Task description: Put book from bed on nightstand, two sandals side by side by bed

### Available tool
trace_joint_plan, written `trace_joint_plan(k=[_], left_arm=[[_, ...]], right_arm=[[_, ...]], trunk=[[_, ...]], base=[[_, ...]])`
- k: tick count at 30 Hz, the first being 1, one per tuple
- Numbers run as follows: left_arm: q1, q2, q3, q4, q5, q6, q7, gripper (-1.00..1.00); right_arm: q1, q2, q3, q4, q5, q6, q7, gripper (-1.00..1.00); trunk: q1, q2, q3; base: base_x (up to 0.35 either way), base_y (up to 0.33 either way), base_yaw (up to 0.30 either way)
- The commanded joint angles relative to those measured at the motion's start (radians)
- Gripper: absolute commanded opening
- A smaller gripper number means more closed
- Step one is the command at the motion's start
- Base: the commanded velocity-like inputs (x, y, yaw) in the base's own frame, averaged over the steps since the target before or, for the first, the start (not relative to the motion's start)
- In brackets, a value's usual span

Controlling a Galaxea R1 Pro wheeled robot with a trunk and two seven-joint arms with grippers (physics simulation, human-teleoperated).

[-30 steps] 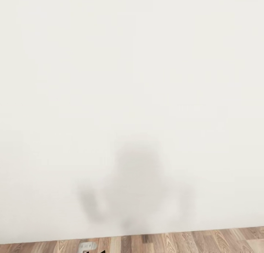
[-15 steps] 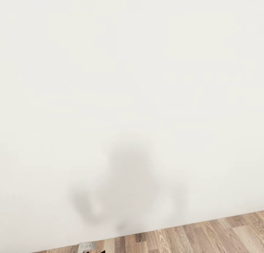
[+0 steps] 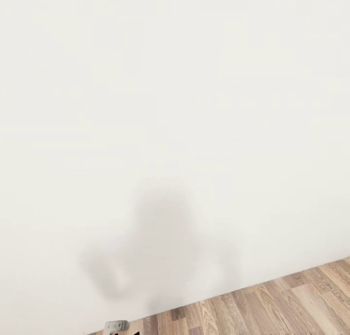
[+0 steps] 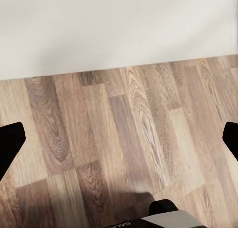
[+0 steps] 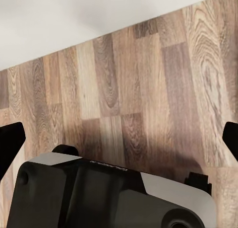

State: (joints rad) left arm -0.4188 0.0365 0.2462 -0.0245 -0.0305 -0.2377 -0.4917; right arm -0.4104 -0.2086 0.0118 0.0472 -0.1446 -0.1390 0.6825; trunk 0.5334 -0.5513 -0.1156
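Both grippers hang spread wide with nothing between their fingers: the left gripper (image 4: 119,138) shows a dark fingertip at each edge of its wrist view over bare wood floor (image 4: 124,138), and the right gripper (image 5: 119,138) likewise, above the robot's grey-and-black base (image 5: 114,198). From the head, a plain white wall (image 3: 175,82) stands close ahead, carrying the robot's soft shadow (image 3: 160,247), with a wedge of plank floor (image 3: 291,301) at the lower right and a small grey part of the robot (image 3: 115,326) at the bottom edge.

The book, the bed, the nightstands and the sandals are all somewhere outside these pictures, so their places cannot be told from here.

The main risk, as I judge it, is the closeness of that wall: driving forward or swinging an arm while turning could strike it. With no landmark ahead, a turn the wrong way would also waste travel.

The fingers are cut off at the frame edges, and the shadow's outline is too blurred to read the arms' pose.
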Motion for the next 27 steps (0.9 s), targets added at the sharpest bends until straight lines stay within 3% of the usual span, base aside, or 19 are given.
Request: trace_joint_plan(k=[1, 27], left_arm=[[-0.001, 0.000, 0.005, 0.001, -0.003, -0.003, -0.004, 1.00], [-0.001, 0.000, 0.005, 0.001, -0.003, -0.003, -0.004, 1.00]], right_arm=[[-0.002, 0.000, 0.002, 0.005, -0.007, -0.005, 0.005, 1.00], [-0.002, 0.000, 0.002, 0.005, -0.007, -0.005, 0.005, 1.00]], trunk=[[0.000, -0.002, -0.002], [0.000, -0.002, -0.002]], base=[[0.000, 0.000, -0.196], [0.000, 0.000, -0.196]])
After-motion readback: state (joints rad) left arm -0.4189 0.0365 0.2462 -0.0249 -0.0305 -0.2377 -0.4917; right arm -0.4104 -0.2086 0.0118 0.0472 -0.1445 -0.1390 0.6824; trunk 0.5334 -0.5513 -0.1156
